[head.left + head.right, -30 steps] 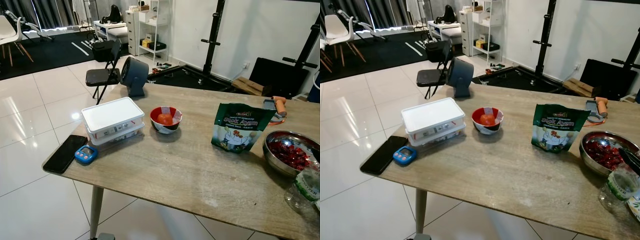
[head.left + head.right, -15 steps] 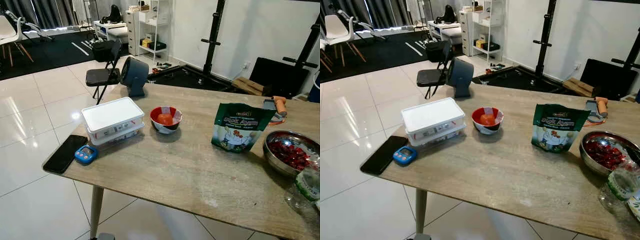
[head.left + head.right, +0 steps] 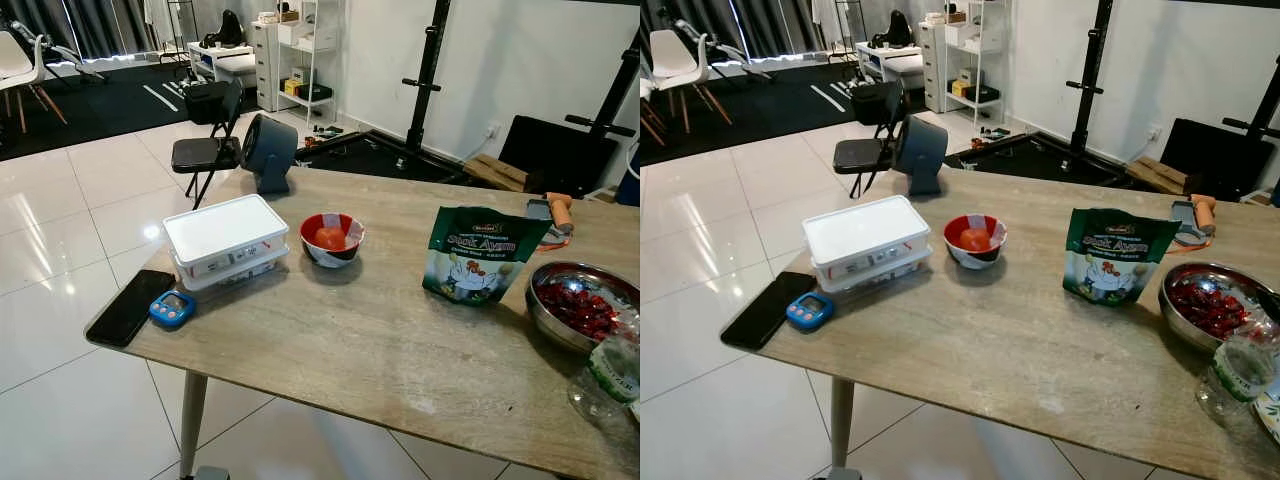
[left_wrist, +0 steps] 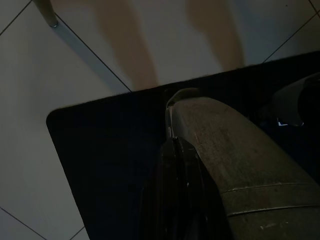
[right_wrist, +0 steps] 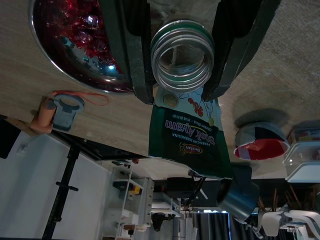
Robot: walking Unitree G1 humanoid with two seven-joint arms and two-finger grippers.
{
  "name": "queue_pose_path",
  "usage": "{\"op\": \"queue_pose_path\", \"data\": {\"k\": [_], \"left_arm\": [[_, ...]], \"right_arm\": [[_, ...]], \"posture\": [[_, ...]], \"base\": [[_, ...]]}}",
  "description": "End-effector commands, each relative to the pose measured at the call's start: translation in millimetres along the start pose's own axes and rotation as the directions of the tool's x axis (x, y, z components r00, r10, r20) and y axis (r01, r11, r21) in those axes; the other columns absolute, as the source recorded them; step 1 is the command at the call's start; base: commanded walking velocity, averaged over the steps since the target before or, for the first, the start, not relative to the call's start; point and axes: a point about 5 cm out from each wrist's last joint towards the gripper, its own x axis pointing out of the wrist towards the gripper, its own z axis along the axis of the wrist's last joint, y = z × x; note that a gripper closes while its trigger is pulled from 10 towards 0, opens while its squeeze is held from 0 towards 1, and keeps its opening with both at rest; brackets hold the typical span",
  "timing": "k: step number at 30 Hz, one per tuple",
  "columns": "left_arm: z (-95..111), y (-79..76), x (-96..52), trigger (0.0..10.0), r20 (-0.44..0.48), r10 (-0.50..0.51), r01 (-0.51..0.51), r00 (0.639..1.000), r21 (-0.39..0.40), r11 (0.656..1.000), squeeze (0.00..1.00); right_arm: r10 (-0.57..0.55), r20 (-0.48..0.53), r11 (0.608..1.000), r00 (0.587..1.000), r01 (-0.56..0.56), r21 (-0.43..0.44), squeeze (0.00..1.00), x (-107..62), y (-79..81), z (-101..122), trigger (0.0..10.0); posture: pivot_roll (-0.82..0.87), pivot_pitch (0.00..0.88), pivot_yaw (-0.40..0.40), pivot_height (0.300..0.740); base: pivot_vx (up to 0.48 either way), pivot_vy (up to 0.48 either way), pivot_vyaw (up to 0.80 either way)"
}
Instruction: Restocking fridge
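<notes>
A wooden table [image 3: 380,340] stands on a white tile floor. At its right end a clear bottle [image 3: 1235,372] stands just in front of a metal bowl [image 3: 585,305] of red bits. In the right wrist view the right gripper [image 5: 181,55] has its two black fingers [image 5: 127,50] spread wide, one on each side of the bottle's open neck. It is hard to tell if they touch it.

A green bag [image 3: 472,254] stands near the bowl. More to the left sit a red bowl [image 3: 331,239] with something orange inside, a white box [image 3: 226,240], a small blue timer [image 3: 172,308] and a black phone [image 3: 130,307]. A gray fan [image 3: 266,152] stands at the far edge.

The left gripper [image 4: 175,165] hangs low in the dark above a black mat [image 4: 100,165]. Its fingers look pressed together.
</notes>
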Motion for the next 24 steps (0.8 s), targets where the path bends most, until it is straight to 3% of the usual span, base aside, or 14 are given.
{"op": "queue_pose_path", "data": {"k": [1,11,15,16,24], "left_arm": [[-8,-2.3,-0.3,10.0,-0.032,-0.008,0.008,0.999,0.005,1.0,0.0],[-7,-3.5,0.1,10.0,-0.032,-0.011,0.011,0.999,0.005,1.0,0.0],[-6,-4.5,0.3,10.0,-0.027,-0.018,0.018,0.999,-0.005,1.0,0.0],[-6,-5.4,0.5,10.0,-0.024,-0.023,0.023,0.999,-0.008,1.0,0.0],[-7,-7.0,0.6,10.0,-0.027,-0.033,0.033,0.999,-0.03,0.999,0.0]], "right_arm": [[0.025,-0.063,1.0,0.998,-0.024,0.017,0.0,1.4,3.9,-10,0.0],[0.073,-0.063,0.997,0.995,-0.072,0.016,0.0,12.4,10.0,-9,0.0],[0.137,-0.072,0.99,0.988,-0.136,0.019,0.0,22.4,22.4,-12,0.1],[0.167,-0.058,0.986,0.984,-0.166,0.022,0.0,27.0,27.6,-10,10.0],[0.351,0.024,0.935,0.936,-0.352,0.037,0.0,39.4,57.1,7,10.0]], "posture": [[-0.12,0.0,0.006,0.74],[-0.12,0.0,0.001,0.74],[-0.13,0.0,0.001,0.74],[-0.12,0.0,0.002,0.74],[-0.12,0.0,0.001,0.74]], "base": [[0.0,0.0,0.0],[0.0,0.0,0.0],[0.0,0.0,0.0],[0.0,0.0,0.0],[0.0,0.0,0.0]]}}
